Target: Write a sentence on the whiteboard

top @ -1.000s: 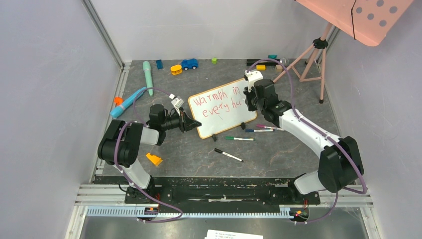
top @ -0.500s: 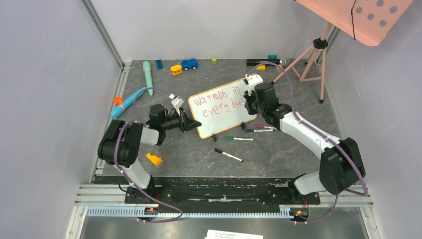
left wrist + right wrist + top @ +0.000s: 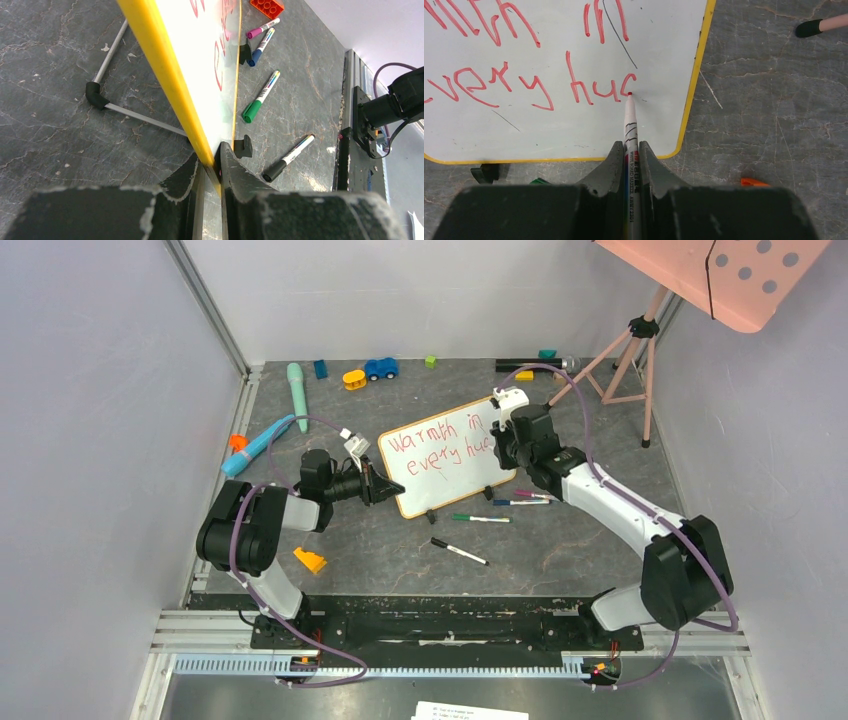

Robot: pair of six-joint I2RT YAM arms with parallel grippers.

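While your left gripper (image 3: 210,159) pinched the frame of the whiteboard (image 3: 432,490) on the table (image 3: 560,540), your right gripper (image 3: 630,150) clamped the marker (image 3: 630,120), its tip touching the unfinished last letter of the sentence (image 3: 571,82).

Likely a lab: enclosure walls (image 3: 90,390).

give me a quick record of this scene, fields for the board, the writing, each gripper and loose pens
whiteboard: propped at a tilt on the table
sentence: red, reads "Warmth in every hu" plus an unfinished last letter
left gripper: shut on the whiteboard's edge
right gripper: shut on a red marker, tip at the last letter
loose pens: green, black, pink and blue markers lying before the board
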